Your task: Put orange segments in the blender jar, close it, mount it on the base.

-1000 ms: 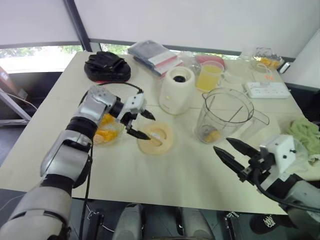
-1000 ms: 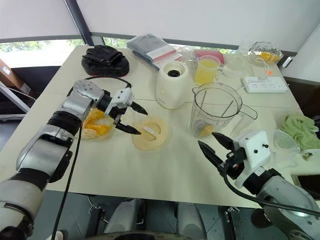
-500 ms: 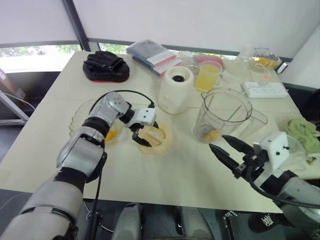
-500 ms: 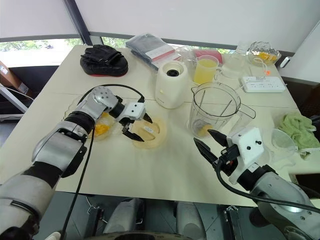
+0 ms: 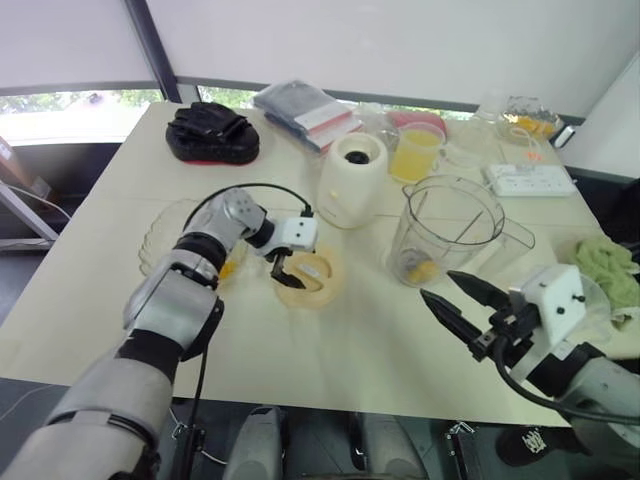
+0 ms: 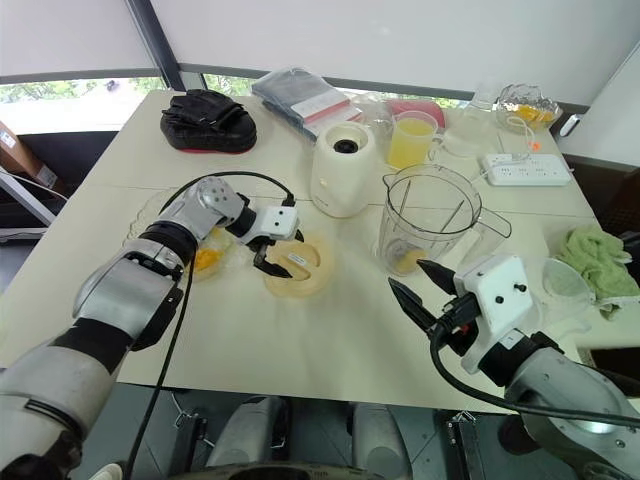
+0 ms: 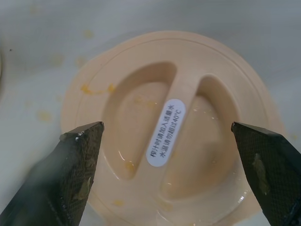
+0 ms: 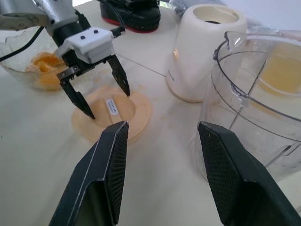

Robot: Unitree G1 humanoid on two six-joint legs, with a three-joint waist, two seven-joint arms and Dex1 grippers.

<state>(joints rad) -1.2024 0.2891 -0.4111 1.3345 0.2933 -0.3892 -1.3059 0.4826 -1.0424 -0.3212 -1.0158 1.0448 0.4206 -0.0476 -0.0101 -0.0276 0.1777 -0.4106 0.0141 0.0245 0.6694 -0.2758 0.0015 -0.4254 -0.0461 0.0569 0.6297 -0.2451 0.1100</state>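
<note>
Tabletop [image 5: 330, 350], left end effector [image 8: 109, 104] spread wide over lid [image 5: 322, 287], jar [image 5: 450, 230] well apart

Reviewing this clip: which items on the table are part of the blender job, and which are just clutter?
Job in hand: blender jar, lid under the open left gripper, blender base, bowl of orange segments.
Lying about: black gloves, juice cup, power strip, green cloth, packets.
</note>
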